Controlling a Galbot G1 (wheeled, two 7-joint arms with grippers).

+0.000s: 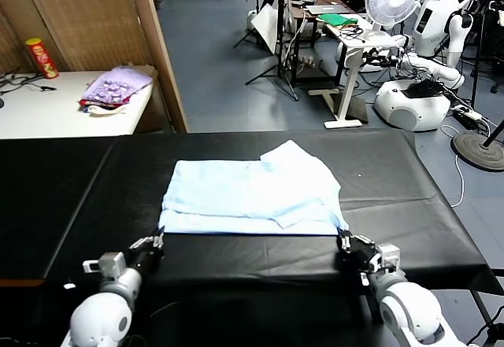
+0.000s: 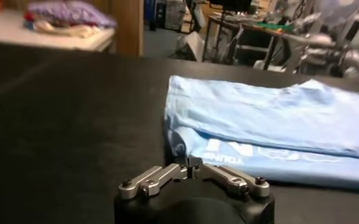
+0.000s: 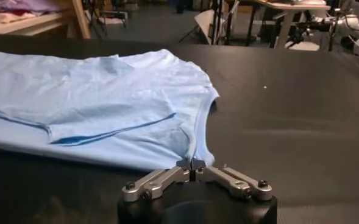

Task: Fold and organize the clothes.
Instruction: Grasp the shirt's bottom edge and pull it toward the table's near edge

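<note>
You've got the light-blue T-shirt (image 1: 250, 197) lying partly folded on the black table (image 1: 409, 205), near the middle, a sleeve flap turned over on top. Your left gripper (image 1: 155, 241) sits at the shirt's near left corner, fingers pinched together on the hem; the left wrist view shows the fabric edge (image 2: 178, 148) caught at the tips, white print showing just beside it. Your right gripper (image 1: 346, 242) is at the near right corner, fingers likewise closed on the collar edge. A purple clothes heap (image 1: 116, 87) rests on the white side table (image 1: 55, 107), well apart, with a red can (image 1: 41, 57) standing near it.
</note>
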